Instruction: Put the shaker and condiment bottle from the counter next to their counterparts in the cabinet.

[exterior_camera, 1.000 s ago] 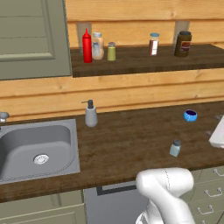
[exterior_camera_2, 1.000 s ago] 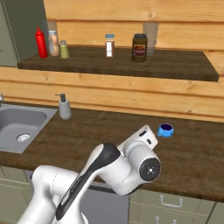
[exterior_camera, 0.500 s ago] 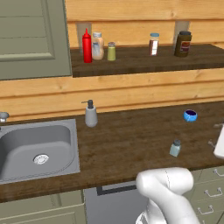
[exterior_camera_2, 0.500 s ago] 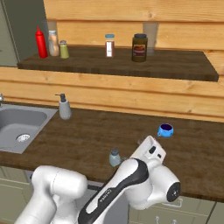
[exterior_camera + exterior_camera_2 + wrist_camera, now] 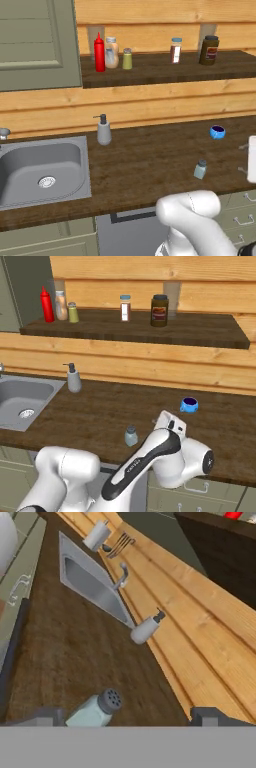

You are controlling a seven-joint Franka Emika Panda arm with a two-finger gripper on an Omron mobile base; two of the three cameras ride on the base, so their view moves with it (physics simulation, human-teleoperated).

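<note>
Claw point(image 5: 125, 714) fingers stand wide apart, empty, either side of the shaker point(image 5: 94, 709) on the table point(image 5: 150, 160). By my judgement half the job is done: the condiment bottle point(image 5: 99, 52) already stands in the cabinet point(image 5: 165, 70) beside the counterparts point(image 5: 118, 54). Pale blue-grey, grey-capped, upright near the front edge, the shaker remains unlifted.

The tabletop point(image 5: 150, 165) is dark brown wood with visible grain, matt. The sink point(image 5: 35, 170) looks like brushed grey steel with a dull sheen. The wall planks point(image 5: 165, 100) are light, smooth wood. The shaker point(image 5: 92, 709) has a pale, translucent-looking body and a matt grey perforated cap. The condiment bottle point(image 5: 99, 52) looks like smooth red plastic.
</note>
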